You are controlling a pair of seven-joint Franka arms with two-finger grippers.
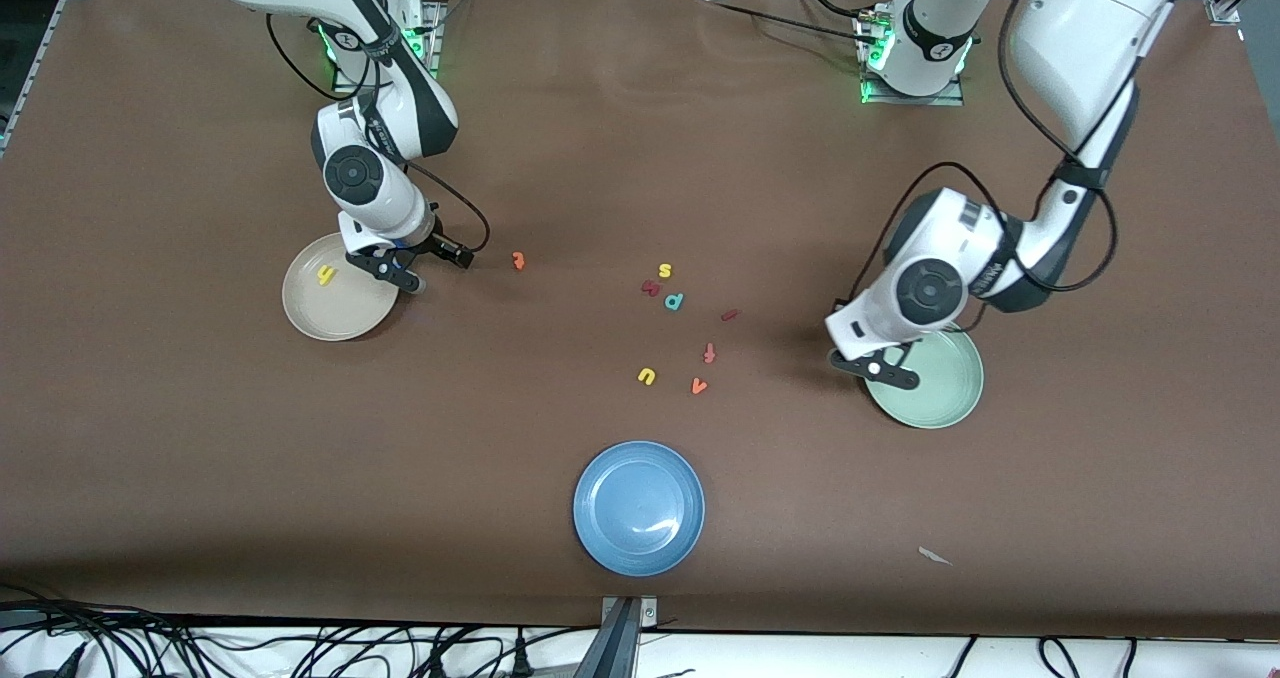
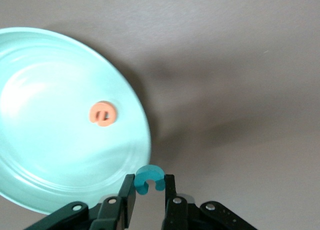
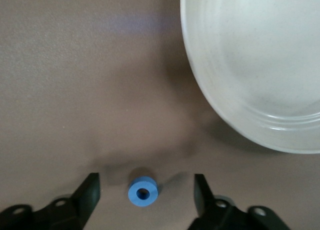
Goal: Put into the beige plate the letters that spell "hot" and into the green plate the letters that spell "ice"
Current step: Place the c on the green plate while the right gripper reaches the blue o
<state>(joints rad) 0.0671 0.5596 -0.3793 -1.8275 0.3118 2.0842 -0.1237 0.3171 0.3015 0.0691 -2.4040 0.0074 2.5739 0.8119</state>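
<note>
Front view shows the brown table (image 1: 640, 138) with the beige plate (image 1: 340, 303) toward the right arm's end and the green plate (image 1: 935, 383) toward the left arm's end, while a blue plate (image 1: 640, 508) lies nearest the front camera between them. A yellow h (image 1: 325, 276) rests in the beige plate. The right gripper (image 1: 398, 276) sits low at that plate's rim on the side toward the middle of the table; its wrist view shows the jaws spread wide with the blue o (image 3: 143, 191) lying flat on the table between them, touching neither finger, just beside the plate's edge (image 3: 260, 65). The left gripper (image 1: 880, 366) is at the green plate's rim, and its wrist view shows the fingers (image 2: 127, 197) pinched on the teal c (image 2: 149, 177), held over the bare table right at the plate's edge (image 2: 45, 160). An orange e (image 2: 102, 113) lies inside the green plate. Loose on the table are the orange t (image 1: 518, 260), well apart from the beige plate, and a cluster near the middle: a yellow s (image 1: 665, 270), a dark red n (image 1: 651, 287), a teal p (image 1: 675, 302), the dark red i (image 1: 730, 314), an orange f (image 1: 709, 352), a yellow u (image 1: 646, 376) and an orange v (image 1: 699, 386).
</note>
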